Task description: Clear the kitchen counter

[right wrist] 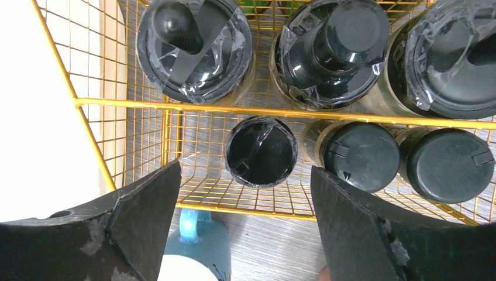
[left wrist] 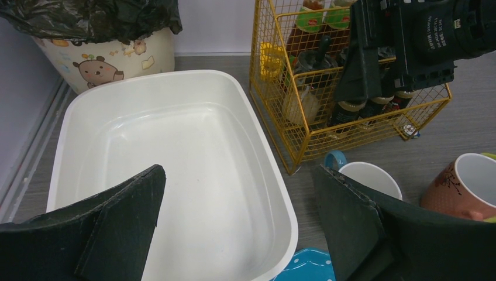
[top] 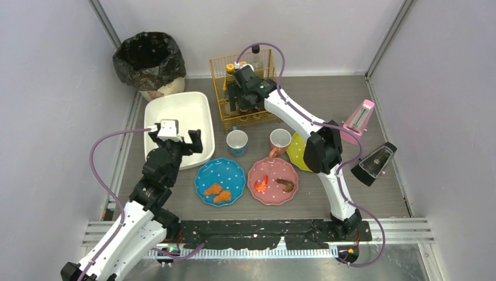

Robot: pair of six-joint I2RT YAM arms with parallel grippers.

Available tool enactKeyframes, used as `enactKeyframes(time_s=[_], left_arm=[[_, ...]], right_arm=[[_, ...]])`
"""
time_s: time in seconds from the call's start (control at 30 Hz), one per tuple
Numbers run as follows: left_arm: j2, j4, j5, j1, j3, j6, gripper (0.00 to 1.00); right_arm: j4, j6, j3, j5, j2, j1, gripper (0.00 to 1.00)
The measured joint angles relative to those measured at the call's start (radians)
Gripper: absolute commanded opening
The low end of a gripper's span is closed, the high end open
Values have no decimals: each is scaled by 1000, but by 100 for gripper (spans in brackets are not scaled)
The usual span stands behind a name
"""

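The grey wood-grain kitchen counter holds a blue plate with fried pieces, a pink plate with shrimp, a blue mug and a pink mug. My left gripper is open and empty over the near right part of the white tub; the left wrist view shows the gripper above the tub's empty inside. My right gripper is open and empty above the near row of bottles in the yellow wire basket. In its wrist view the gripper hangs over a black-capped bottle.
A bin with a black bag stands at the back left. A yellow-green dish lies by the pink mug. A pink metronome-like object and a black one stand at the right. Lilac walls close in three sides.
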Motion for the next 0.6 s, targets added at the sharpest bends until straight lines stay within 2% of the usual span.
enactKeyframes(time_s=[0.23,0.4,0.6], left_arm=[[21,-9,4,0,4,0,99],[72,-84,22,0,72,-15,99],[175,-219,39,0,208,-77,99]], right_arm=[[5,-34,-27,-13,-100,0,97],[68,-67,-214,9,-378,0,100],[212,-84,-568,79,-795,0,95]])
